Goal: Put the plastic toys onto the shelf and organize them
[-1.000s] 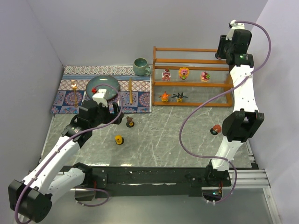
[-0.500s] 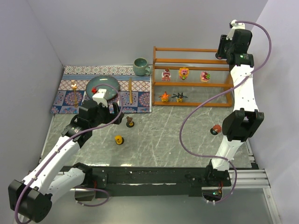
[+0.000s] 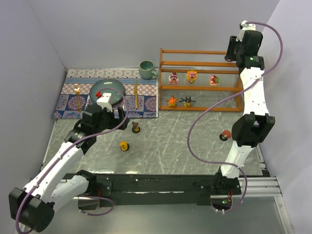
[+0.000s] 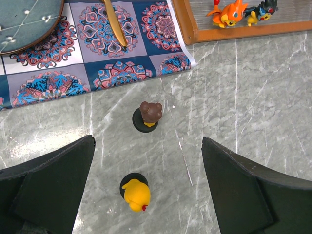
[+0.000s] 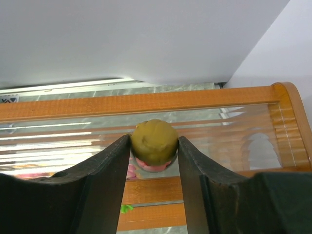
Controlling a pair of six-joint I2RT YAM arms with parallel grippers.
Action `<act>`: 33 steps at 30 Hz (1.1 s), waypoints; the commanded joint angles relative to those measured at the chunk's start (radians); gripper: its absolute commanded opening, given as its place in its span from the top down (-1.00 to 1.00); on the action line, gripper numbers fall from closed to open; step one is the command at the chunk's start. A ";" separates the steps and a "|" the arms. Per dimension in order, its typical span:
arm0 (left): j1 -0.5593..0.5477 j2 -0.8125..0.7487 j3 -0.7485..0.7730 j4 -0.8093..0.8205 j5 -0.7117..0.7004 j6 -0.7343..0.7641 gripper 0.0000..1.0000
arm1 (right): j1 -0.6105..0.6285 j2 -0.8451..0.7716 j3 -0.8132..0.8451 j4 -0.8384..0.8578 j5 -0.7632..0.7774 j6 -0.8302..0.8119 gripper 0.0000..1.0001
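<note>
My right gripper (image 5: 154, 141) is opening around an olive round-headed toy (image 5: 155, 138) with a pink body, over the top tier of the orange-brown shelf (image 5: 73, 108). From above, that gripper (image 3: 235, 48) sits at the shelf's (image 3: 195, 51) far right corner. Three toys stand on a middle tier, among them a pink bear (image 3: 173, 78). An orange spiky toy (image 3: 171, 101) and a dark one (image 3: 187, 101) are on the lowest tier. My left gripper (image 4: 147, 142) hangs open above a brown toy (image 4: 150, 113) and a yellow toy (image 4: 136, 195) on the table.
A red toy (image 3: 225, 135) sits on the table beside the right arm's elbow. The patterned mat (image 3: 73, 100) at left carries a teal plate (image 3: 107, 90), gold-coloured utensils (image 3: 136, 95) and a teal mug (image 3: 146, 69). Grey walls close in on three sides.
The right arm's elbow has shifted very slightly; the olive toy stays between the right fingers. The left arm has not moved.
</note>
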 commanded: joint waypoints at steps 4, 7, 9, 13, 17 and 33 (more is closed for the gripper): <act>0.005 0.001 0.002 0.027 0.015 0.018 -0.94 | -0.008 0.013 0.034 0.010 -0.005 0.005 -0.17; 0.005 0.001 0.002 0.024 0.015 0.018 -0.94 | -0.008 0.016 0.034 0.011 -0.002 0.005 -0.20; 0.005 0.001 0.002 0.026 0.015 0.018 -0.94 | -0.008 0.011 0.036 0.011 -0.004 0.007 -0.23; 0.005 0.001 0.002 0.023 0.013 0.018 -0.94 | -0.008 -0.004 0.034 0.014 -0.008 0.002 -0.40; 0.003 -0.007 0.000 0.024 0.006 0.018 -0.94 | -0.008 -0.053 0.008 0.022 -0.016 0.007 -0.68; 0.005 -0.121 0.019 -0.020 -0.094 0.005 -0.94 | 0.116 -0.579 -0.573 0.233 -0.096 0.140 -0.96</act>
